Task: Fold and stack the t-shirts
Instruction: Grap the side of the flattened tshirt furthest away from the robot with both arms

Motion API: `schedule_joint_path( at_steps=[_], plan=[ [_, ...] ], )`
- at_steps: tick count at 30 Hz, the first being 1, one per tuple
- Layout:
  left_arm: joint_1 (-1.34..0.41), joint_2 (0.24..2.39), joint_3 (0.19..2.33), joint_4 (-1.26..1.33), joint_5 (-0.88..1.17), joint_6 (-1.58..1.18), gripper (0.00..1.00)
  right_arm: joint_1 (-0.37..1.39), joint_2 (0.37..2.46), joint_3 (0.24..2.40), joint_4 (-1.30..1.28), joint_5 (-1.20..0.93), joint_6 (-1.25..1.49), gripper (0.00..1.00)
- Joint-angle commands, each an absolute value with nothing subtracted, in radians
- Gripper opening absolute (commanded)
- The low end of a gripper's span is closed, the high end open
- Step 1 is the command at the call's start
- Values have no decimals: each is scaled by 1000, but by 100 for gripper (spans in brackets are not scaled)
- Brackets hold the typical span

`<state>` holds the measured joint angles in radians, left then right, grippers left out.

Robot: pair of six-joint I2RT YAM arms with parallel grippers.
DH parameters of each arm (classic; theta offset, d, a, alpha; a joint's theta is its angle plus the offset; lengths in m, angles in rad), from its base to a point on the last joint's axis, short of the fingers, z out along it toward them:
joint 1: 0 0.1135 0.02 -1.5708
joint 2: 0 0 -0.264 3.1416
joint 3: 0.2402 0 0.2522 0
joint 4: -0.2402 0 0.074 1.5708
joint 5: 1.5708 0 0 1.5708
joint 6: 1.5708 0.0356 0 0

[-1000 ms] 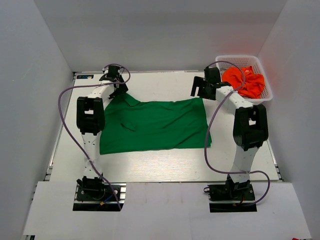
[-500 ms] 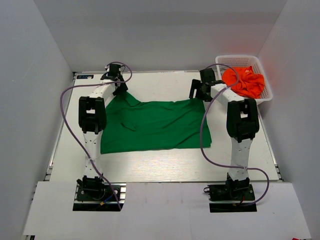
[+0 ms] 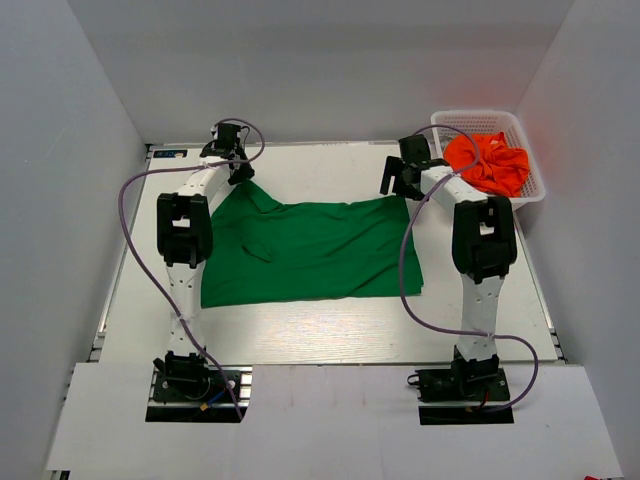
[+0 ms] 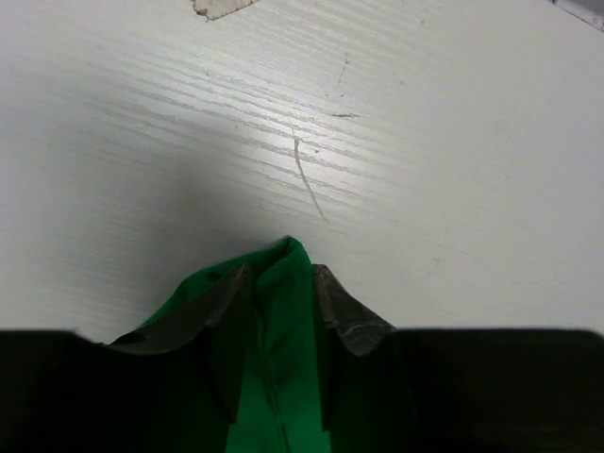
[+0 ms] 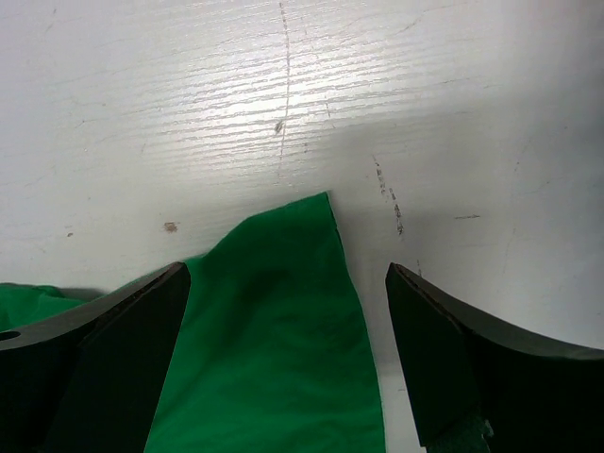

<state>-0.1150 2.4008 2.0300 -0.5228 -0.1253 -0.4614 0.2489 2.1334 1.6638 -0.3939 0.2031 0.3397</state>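
Observation:
The deep green t-shirt [image 3: 310, 250] lies spread flat across the middle of the table. My left gripper [image 3: 234, 166] is at its far left corner. In the left wrist view the gripper [image 4: 283, 276] is closing on a fold of the green cloth [image 4: 281, 396], whose tip sticks out past the fingertips [image 4: 342, 307]. My right gripper [image 3: 401, 181] is over the far right corner. In the right wrist view it [image 5: 288, 283] is open, its jaws wide on either side of the green corner [image 5: 283, 330]. The bright orange t-shirt [image 3: 490, 162] lies crumpled in the basket.
The white lattice basket [image 3: 531, 192] stands at the far right corner of the table, close to my right arm. White walls enclose the table on the left, back and right. Purple cables loop beside both arms.
My right arm has come down a little, bringing its open gripper over the shirt's far right corner. My left gripper has shifted slightly farther back with the cloth corner.

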Motion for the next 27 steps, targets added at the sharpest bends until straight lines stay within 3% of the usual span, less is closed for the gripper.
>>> schedule_joint_path(
  at_steps=[1, 4, 10, 13, 14, 17, 20, 25, 26, 27],
  plan=[
    [-118, 2396, 2066, -517, -95, -448, 39, 241, 2152, 1719, -385, 235, 348, 90],
    [-118, 2417, 2066, -537, -95, -439, 31, 238, 2166, 1733, -387, 235, 351, 90],
    [-118, 2418, 2033, -560, -146, -428, 34, 233, 2210, 1782, -393, 209, 362, 90],
    [-118, 2418, 2033, -560, -146, -428, 16, 235, 2238, 1815, -403, 186, 368, 90],
    [-118, 2427, 2033, -560, -146, -428, 0, 235, 2255, 1833, -431, 180, 373, 90],
    [-118, 2413, 1993, -520, -137, -428, 0, 233, 2267, 1833, -433, 175, 385, 90],
    [-118, 2349, 1918, -451, -137, -428, 0, 236, 2269, 1806, -428, 161, 391, 78],
    [-118, 2249, 1823, -396, -169, -428, 0, 236, 2247, 1757, -425, 147, 394, 45],
    [-118, 2223, 1812, -384, -169, -428, 0, 236, 2226, 1735, -404, 156, 391, 37],
    [-118, 2209, 1790, -371, -169, -428, 0, 236, 2218, 1712, -397, 160, 393, 20]
  ],
)
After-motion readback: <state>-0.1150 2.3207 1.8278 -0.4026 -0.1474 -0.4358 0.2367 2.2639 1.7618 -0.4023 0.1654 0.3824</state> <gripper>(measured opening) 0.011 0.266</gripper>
